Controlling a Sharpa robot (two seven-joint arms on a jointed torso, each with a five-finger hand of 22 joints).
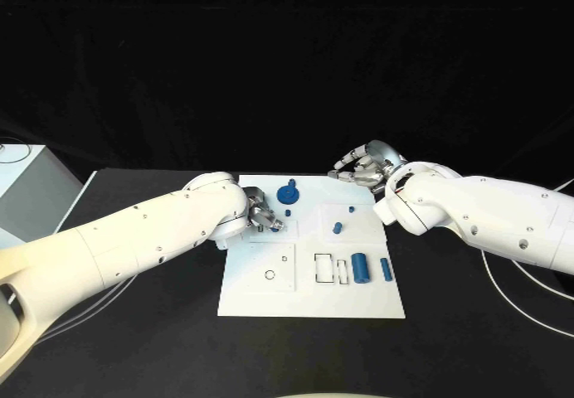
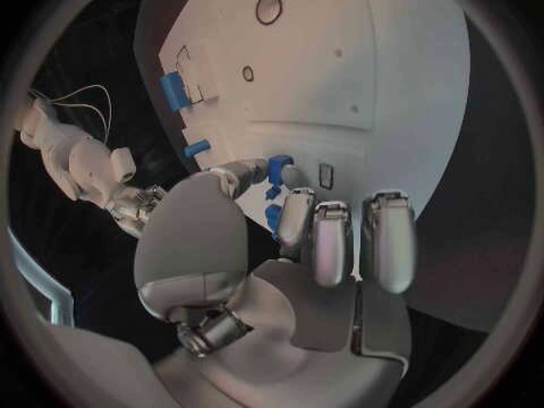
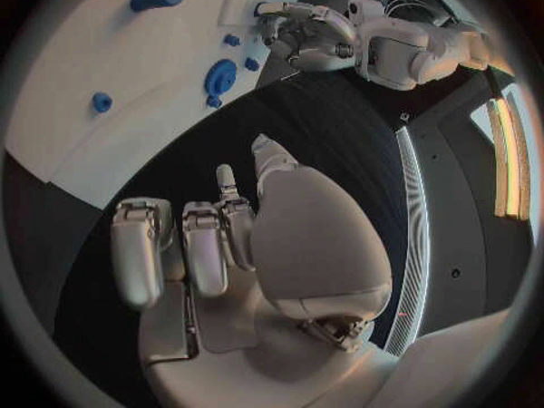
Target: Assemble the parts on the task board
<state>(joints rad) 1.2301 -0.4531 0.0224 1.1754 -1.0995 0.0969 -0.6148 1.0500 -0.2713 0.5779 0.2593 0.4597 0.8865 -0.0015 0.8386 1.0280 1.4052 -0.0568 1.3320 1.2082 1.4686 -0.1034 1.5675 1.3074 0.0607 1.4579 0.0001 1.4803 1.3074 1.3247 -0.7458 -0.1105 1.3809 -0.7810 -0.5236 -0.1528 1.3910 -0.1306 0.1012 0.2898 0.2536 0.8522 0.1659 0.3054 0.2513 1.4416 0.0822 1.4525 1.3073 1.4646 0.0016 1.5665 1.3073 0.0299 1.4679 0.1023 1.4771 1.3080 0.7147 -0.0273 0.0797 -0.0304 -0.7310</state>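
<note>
The left arm reaches in, its left hand (image 1: 265, 214) lowered, fingers curled downward with fingertips (image 2: 280, 165) close together. The right arm bends inward; its right hand (image 1: 365, 166) is raised, fingers (image 3: 204, 245) loosely curled, holding nothing.

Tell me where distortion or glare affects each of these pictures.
Head view: even light, task board edges straight, no glare. Left wrist view: fisheye bulges the board into a dome. Right wrist view: board edges curve, and bright light strips glow at the circle's rim.
</note>
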